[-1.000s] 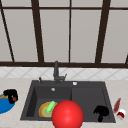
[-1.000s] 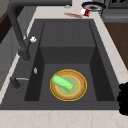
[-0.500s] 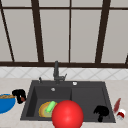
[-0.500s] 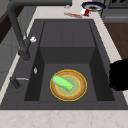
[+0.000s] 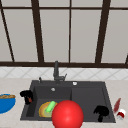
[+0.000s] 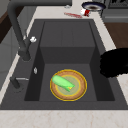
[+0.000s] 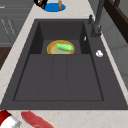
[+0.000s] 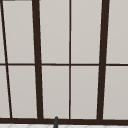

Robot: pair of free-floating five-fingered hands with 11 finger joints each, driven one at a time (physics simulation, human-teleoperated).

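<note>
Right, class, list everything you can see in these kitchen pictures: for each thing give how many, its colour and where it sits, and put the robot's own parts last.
Sink: one, dark grey, set in the pale counter, basin at left and drainer at right.
Tap: one, dark grey, behind the basin.
Plate: one, orange-brown with yellow rim, on the basin floor.
Green thing: one, light green, lying on the plate.
Ball: one, red, at the sink's front edge in the front view.
Flat disc: one, blue, on the counter left of the sink.
Red strip: one, red, on the counter right of the sink.
Red-and-white thing: one, beside the strip.
Window: one, dark frame, pale panes, behind the sink.
Left robot hand: black, over the sink's left edge.
Right robot hand: black, over the drainer's front right corner.
</note>
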